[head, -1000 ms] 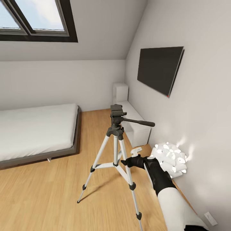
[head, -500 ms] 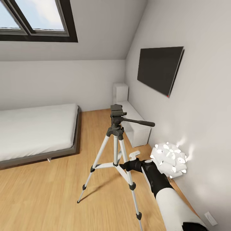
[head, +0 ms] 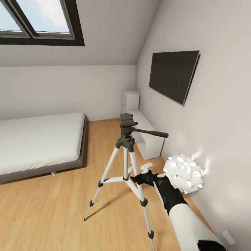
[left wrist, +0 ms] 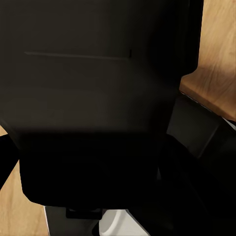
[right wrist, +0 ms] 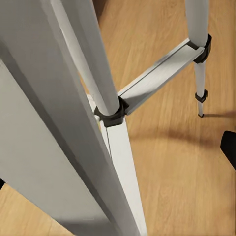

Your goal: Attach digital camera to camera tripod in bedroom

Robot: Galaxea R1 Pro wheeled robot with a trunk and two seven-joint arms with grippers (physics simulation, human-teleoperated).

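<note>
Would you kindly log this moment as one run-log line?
scene: bedroom | camera tripod: upright, head bare | right gripper: beside tripod leg, state unclear

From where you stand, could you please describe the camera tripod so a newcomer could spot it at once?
Start at the dark screen on the right wall, then look down to the wood floor. The camera tripod stands there, right of the bed: thin silver-white legs and a black head with a long handle.
</note>
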